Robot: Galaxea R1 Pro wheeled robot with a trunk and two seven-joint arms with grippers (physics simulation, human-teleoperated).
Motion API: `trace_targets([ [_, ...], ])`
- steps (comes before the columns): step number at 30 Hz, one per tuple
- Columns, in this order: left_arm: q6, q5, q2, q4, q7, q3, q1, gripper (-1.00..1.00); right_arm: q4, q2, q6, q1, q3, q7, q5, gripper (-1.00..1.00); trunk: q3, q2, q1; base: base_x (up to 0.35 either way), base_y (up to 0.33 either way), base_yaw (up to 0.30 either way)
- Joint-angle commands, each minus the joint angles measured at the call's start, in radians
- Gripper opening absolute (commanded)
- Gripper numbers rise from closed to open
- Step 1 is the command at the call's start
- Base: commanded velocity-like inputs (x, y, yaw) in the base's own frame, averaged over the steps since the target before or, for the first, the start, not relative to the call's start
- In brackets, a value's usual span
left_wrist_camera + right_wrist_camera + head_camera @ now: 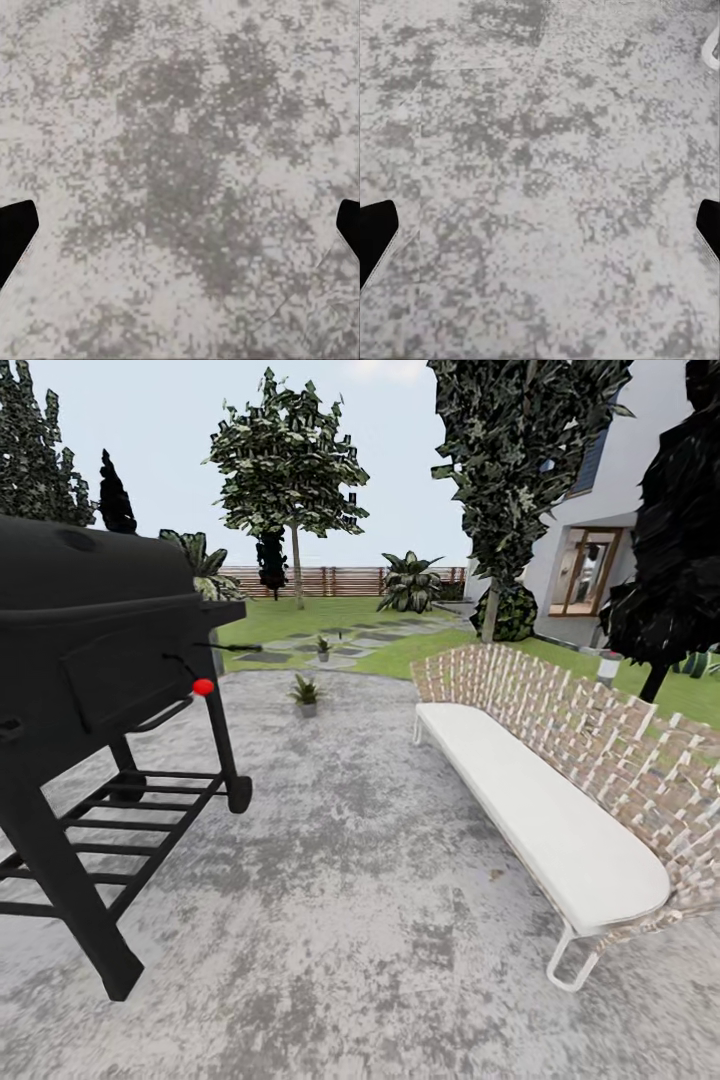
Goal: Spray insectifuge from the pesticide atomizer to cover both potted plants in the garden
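Two potted plants show in the head view: one rosette in a grey pot [305, 696] at the far edge of the grey patio [350, 880], a second [322, 648] farther off among the stepping stones [330, 643] on the lawn. A small red tip [203, 686] on a slim dark shape shows against the black grill's side; I cannot tell whether it is the pesticide atomizer. In the wrist views, my left gripper [180, 225] and right gripper [540, 232] hang open over bare mottled paving, with nothing between their black fingertips [16, 225] [376, 229].
A big black grill [95, 690] on legs stands close at the left. A long white woven bench [540, 800] runs along the right; its white leg [712, 49] shows in the right wrist view. Trees, a brown fence [340, 580] and a house [590, 560] lie beyond.
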Motion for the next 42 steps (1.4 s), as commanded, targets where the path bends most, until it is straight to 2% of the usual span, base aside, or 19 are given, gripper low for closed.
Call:
trace_targets([
  [1,-0.003,0.000,0.000,0.001,-0.001,0.000,-0.001,1.00,0.001,0.000,-0.003,0.000,0.000,0.000,0.000,1.00,-0.001,0.000,0.000,0.339,0.000,0.000],
  [14,-0.003,-0.004,0.000,0.001,-0.001,0.000,-0.001,1.00,0.001,0.000,-0.029,0.000,0.000,-0.001,0.001,1.00,-0.001,0.000,0.000,0.339,0.000,0.000],
  [42,-0.003,-0.007,-0.001,0.001,-0.001,0.000,-0.001,1.00,0.021,0.000,-0.031,0.000,0.000,-0.001,0.002,1.00,-0.001,0.000,0.000,0.339,0.000,0.000],
])
